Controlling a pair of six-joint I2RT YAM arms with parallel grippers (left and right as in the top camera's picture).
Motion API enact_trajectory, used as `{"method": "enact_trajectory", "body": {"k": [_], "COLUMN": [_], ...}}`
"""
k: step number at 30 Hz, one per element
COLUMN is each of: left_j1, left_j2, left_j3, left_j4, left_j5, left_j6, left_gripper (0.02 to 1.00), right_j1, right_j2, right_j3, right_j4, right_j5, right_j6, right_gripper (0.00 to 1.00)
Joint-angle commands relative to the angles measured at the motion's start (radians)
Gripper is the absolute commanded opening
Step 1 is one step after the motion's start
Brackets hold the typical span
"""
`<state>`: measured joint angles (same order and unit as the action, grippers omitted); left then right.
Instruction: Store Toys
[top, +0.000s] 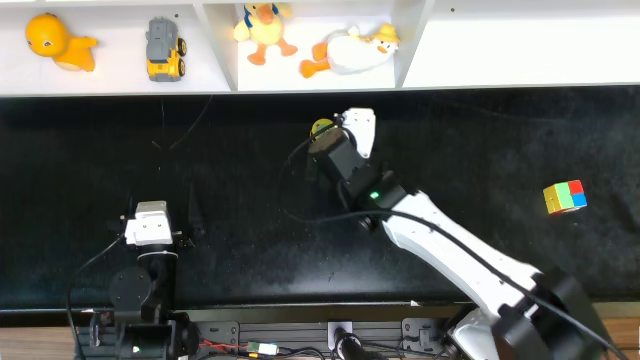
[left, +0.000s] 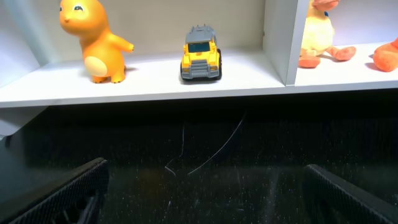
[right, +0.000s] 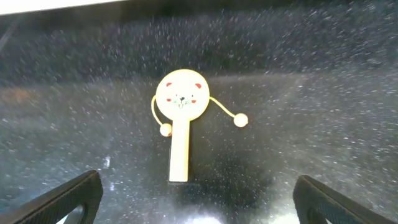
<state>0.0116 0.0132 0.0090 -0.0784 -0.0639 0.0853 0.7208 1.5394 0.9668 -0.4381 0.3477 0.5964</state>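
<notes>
1. At upper centre of the top view, we find the right gripper above the rattle drum, which lies flat on the black table, near the white shelf.
2. Its fingers stand wide apart and hold nothing; the drum lies between them, clear of both.
3. We judge the step in hand to be the approach for pickup. The next move calls for a descent and a closing on the wooden handle.
4. At lower left, the left gripper is spread open and empty.
</notes>
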Motion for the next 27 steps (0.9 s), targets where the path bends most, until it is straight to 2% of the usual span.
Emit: {"method": "enact_trajectory", "body": {"k": [1,8,27], "left_j1": [-0.006,-0.006,-0.006], "left_j2": [-0.010,-0.010,-0.010], "left_j3": [-0.001,-0.001,-0.001], "left_j4": [-0.003,-0.003,-0.003], "left_j5": [0.006,0.006,0.006], "left_j6": [0.019,0.019,0.019], "left_gripper": [0.998,0.998,0.998], "right_j1": [-0.013,-0.022,-0.023], "right_j2": [0.057,0.177,0.239], "right_j3": [0.058,0.164,0.214], "right_j4": [0.002,-0.024,-0.164], "right_j5": [-0.053,-0.147,-0.137], "right_j6": [-0.063,-0.138,-0.135], "right_gripper": [0.993,0.993,0.998]}}
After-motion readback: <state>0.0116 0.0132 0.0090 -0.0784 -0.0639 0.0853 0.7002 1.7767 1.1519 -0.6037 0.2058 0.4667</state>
